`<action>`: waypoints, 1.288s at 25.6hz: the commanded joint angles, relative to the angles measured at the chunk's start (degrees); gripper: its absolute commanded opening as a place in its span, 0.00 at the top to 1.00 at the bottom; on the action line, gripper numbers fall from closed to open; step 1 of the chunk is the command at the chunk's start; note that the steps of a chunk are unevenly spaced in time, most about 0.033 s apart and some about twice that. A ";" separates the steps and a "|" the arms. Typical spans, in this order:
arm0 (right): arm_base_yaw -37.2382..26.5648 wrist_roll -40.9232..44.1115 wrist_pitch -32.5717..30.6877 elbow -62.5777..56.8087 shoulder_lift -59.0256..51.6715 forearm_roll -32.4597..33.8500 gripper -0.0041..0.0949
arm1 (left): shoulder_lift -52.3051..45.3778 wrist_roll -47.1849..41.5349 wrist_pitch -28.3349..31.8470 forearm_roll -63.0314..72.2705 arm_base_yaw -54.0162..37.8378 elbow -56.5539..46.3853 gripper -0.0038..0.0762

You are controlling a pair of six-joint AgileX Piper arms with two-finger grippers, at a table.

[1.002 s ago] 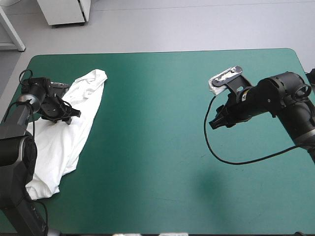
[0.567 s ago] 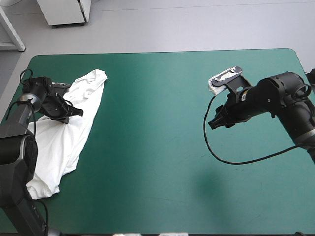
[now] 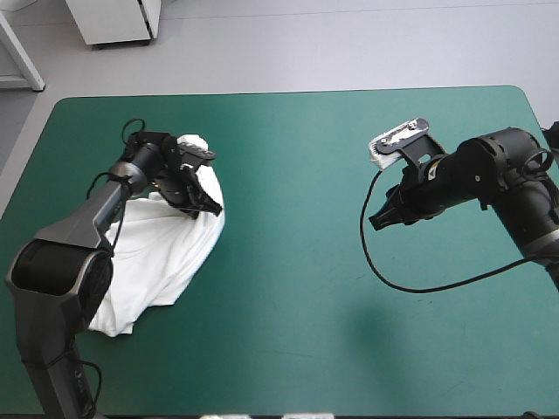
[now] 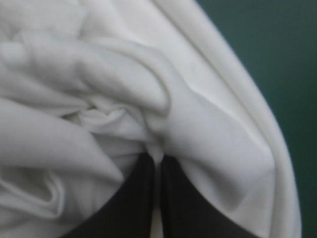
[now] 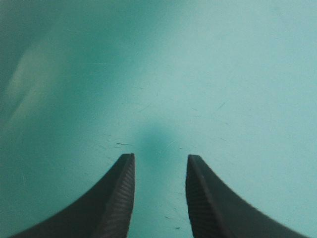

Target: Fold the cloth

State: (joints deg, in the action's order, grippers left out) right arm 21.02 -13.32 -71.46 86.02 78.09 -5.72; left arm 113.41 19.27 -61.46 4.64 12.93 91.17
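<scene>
The white T-shirt (image 3: 166, 249) lies crumpled on the left part of the teal-green table, one end bunched up toward the middle. My left gripper (image 3: 208, 207) is shut on the T-shirt at that bunched end. In the left wrist view the black fingers (image 4: 133, 198) meet in a point, and folds of the T-shirt (image 4: 99, 99) are pinched at their tips. My right gripper (image 3: 378, 218) hovers over bare cover on the right side, far from the T-shirt. Its fingers (image 5: 121, 198) stand apart with nothing between them, only the teal-green cover (image 5: 158, 74) ahead.
The table's far edge (image 3: 288, 92) runs along the back. Bare cover (image 3: 297, 288) stretches across the middle and front between the two arms.
My left gripper shut on the T-shirt near the left edge, then dragged the gathered end toward the middle. The right arm stayed in place, its fingers a little closer together.
</scene>
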 commanded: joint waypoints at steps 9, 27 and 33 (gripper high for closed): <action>-0.02 -0.01 0.01 1.41 -1.50 -0.38 0.63 | -1.87 1.46 -2.59 9.35 22.56 9.88 0.96; -0.02 -0.01 0.01 1.41 -1.50 -0.46 0.65 | -1.41 1.20 -3.75 13.42 30.29 9.88 0.96; -0.02 -0.01 0.01 1.41 -1.50 -0.62 0.65 | -3.07 1.21 -5.54 13.53 27.14 9.88 0.74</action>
State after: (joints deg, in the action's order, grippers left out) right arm 21.02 -13.32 -71.79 86.02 78.09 -5.91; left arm 115.23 21.01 -66.44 16.72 41.19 99.23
